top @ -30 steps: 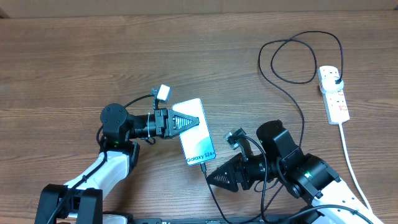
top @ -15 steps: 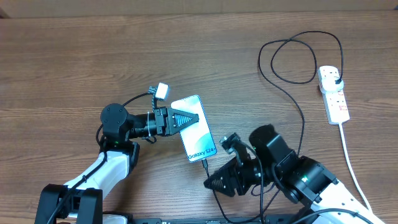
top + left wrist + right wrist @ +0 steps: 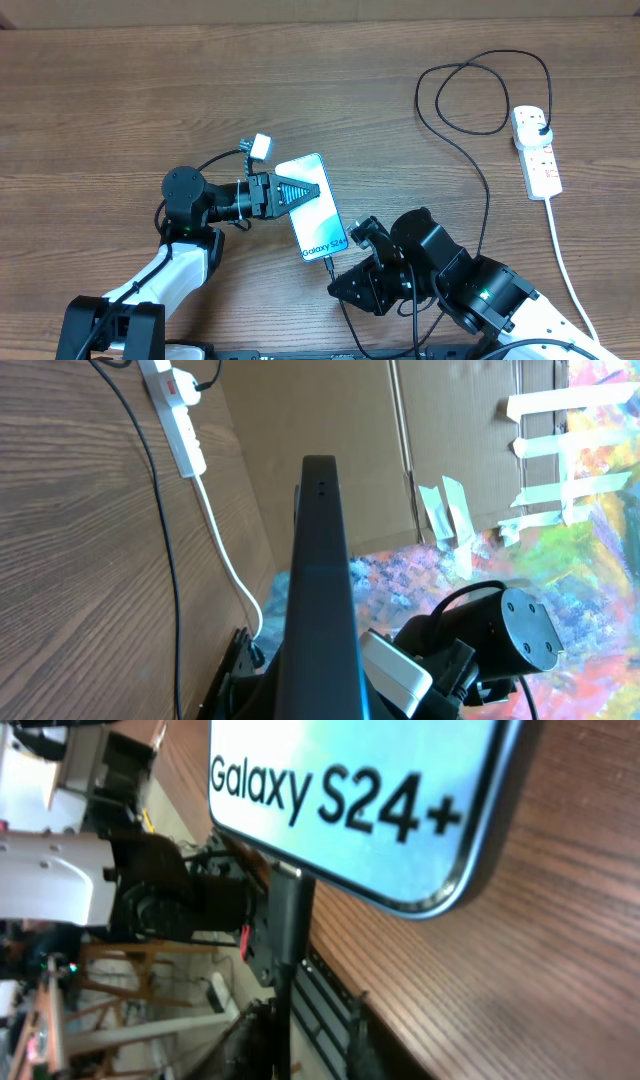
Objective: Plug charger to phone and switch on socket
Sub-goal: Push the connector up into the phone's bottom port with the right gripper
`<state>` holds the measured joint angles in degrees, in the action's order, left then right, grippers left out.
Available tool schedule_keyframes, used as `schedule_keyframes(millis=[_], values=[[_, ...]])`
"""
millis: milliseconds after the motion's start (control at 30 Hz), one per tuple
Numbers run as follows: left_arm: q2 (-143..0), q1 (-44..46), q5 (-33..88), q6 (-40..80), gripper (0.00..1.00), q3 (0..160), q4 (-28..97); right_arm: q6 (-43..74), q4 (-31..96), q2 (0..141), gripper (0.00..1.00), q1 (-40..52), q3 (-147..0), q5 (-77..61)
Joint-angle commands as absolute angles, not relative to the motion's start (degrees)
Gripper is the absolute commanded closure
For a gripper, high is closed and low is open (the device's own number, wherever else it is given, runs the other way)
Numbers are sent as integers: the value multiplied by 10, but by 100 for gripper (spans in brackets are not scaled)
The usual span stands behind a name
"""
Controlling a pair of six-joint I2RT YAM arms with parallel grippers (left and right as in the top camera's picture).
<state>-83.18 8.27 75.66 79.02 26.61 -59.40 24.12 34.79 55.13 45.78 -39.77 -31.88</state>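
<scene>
Black-fingered left gripper (image 3: 312, 194): clamped across upper half of phone (image 3: 322, 225), teal and white screen facing up. From left wrist view, phone seen edge-on as a dark bar up the centre. Lettered end, "Galaxy S24+", pointing toward right gripper (image 3: 335, 289). Connector (image 3: 326, 262) of charger (image 3: 487, 190) seated at that lower edge. In right wrist view, pressed into the edge just under the lettering, thin black line dropping straight down from it.

Right gripper just below phone, tip beside the charger. Fingers dark and blurred at bottom of wrist view, so cannot tell whether parted or closed on it.

Farther out: charger running right across wooden table (image 3: 120, 100), looping near far edge, ending in black plug (image 3: 541, 130) at far end of socket (image 3: 538, 160). Socket white, narrow, lying near right edge of table, well apart from phone. Thick white cord (image 3: 560, 250) trailing from its near end toward bottom right.
</scene>
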Motion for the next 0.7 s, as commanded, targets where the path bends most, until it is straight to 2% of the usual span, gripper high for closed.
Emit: schedule_keyframes(millis=[0,200,667], values=[[-832,87,774,780,96,275,-598,253,335,550,84,460,-417,-295],[-832,87,791,779,96,275,-598,256,291,550,96,460,-417,-295],[-832,87,839,764,96,275,-599,262,236,550,96,460,-417,-279]])
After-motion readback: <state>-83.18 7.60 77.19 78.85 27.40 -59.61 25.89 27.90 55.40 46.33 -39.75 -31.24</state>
